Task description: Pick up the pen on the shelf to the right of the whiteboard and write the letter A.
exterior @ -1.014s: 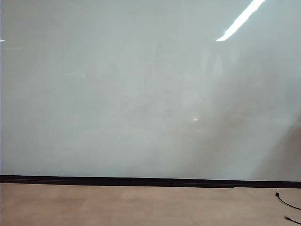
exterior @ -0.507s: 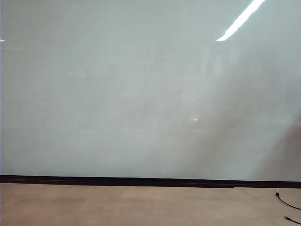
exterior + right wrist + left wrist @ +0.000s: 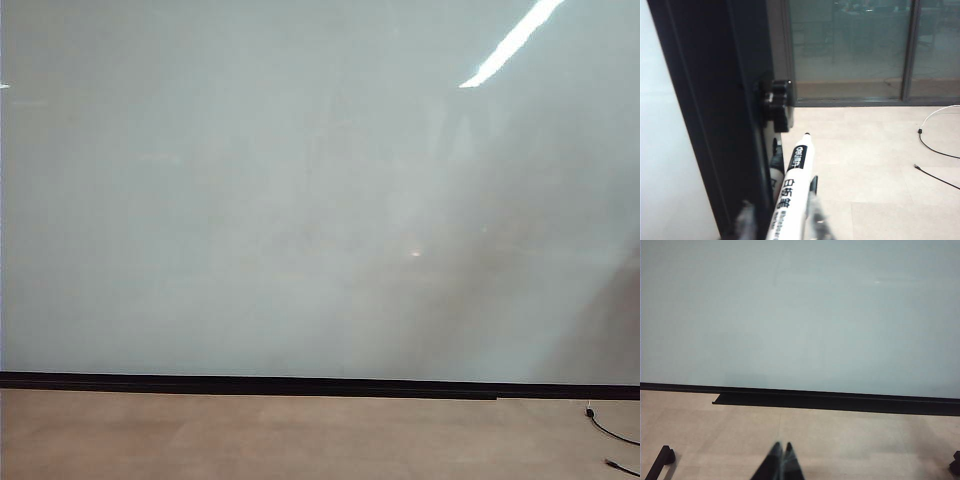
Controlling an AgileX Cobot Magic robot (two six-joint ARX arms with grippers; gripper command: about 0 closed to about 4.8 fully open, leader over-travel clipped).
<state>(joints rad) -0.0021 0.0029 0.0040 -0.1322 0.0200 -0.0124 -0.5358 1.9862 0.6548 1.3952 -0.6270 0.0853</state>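
From my seat, the right gripper (image 3: 777, 220) has the pen (image 3: 792, 192) standing between its two blurred fingers, barrel running up and away from the gripper with the dark tip at the far end, close beside the black upright frame (image 3: 715, 115) at the whiteboard's edge. The fingers sit either side of the barrel, but the view there is too smeared for me to say whether they are already clamped on it or only near it. The pen should be light, stiff and rather slick, a smooth plastic barrel that could twist or slide under writing pressure, so I would take it across the printed part of the barrel, well back from the tip, and squeeze firmly. The left gripper (image 3: 781, 460) rests low over the tan floor (image 3: 840, 440) with its fingertips together, holding nothing, the whiteboard (image 3: 800, 315) ahead of it. In the exterior view the board (image 3: 300, 200) is bare, no letter A yet.
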